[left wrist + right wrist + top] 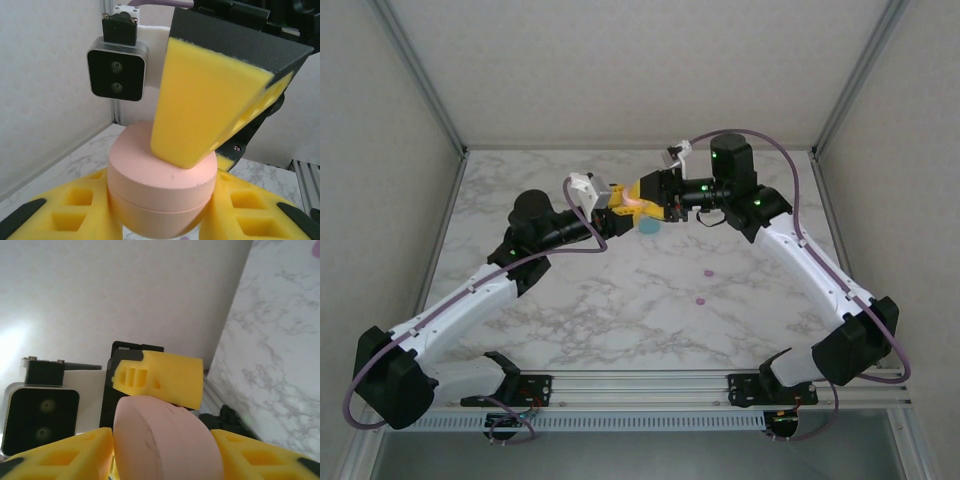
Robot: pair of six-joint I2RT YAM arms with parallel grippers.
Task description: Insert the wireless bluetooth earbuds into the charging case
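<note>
One peach charging case [162, 185] is clamped by the left gripper [161, 210]; the right gripper [165, 445] is placed around the case, but its grip cannot be told.

The left arm [470, 295] and right arm [810, 265] stretched forward, meeting tip to tip. The left gripper [626, 208] clamped a pink case [160, 175]. The right gripper [650, 192] faced it, one finger [200, 100] pressing the case's top, its grip unclear.

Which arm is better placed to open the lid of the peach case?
Right, probably: the left fingers clamp the peach case by its lower half, and a right finger lies on its lid.
</note>
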